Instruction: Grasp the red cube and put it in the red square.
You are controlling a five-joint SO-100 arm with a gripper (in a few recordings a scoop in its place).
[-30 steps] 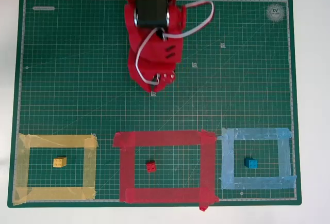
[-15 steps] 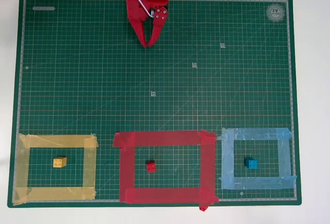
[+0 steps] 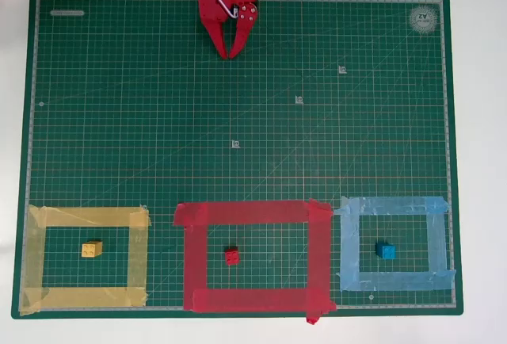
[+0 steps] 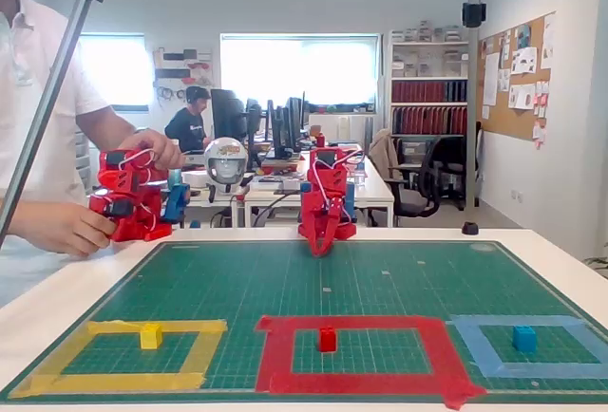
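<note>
The red gripper [image 3: 228, 52] hangs at the far edge of the mat, its two fingers drawn together to a point with nothing between them; in the fixed view the gripper [image 4: 319, 249] points down at a slant, just above the mat, under the folded red arm [image 4: 324, 198].

Well apart from it, at the near edge, the red cube [image 3: 231, 256] sits on the mat inside the red square [image 3: 253, 213], left of the frame's middle in the overhead view and touching none of the tape. From the front the red cube [image 4: 327, 339] stands free inside the red square [image 4: 357, 324].

To its left in the overhead view a yellow cube [image 3: 92, 249] lies inside a yellow tape frame [image 3: 87, 217], and to its right a blue cube [image 3: 386, 251] lies inside a light blue tape frame [image 3: 392, 205]. The red tape is wrinkled at its corners, and a loose end sticks out past the mat's near edge.

The green cutting mat [image 3: 158, 122] carries a fine white grid, and it lies on a white table [image 4: 560, 260].

Behind the table, a person in a white shirt [image 4: 38, 99] stands at the left. Further back is an office: desks with monitors [image 4: 285, 127], a seated person [image 4: 190, 122], bright windows [image 4: 299, 65], a shelf of red binders [image 4: 427, 94], a cork board [image 4: 518, 70] with papers on the right wall, and an office chair [image 4: 413, 179].
</note>
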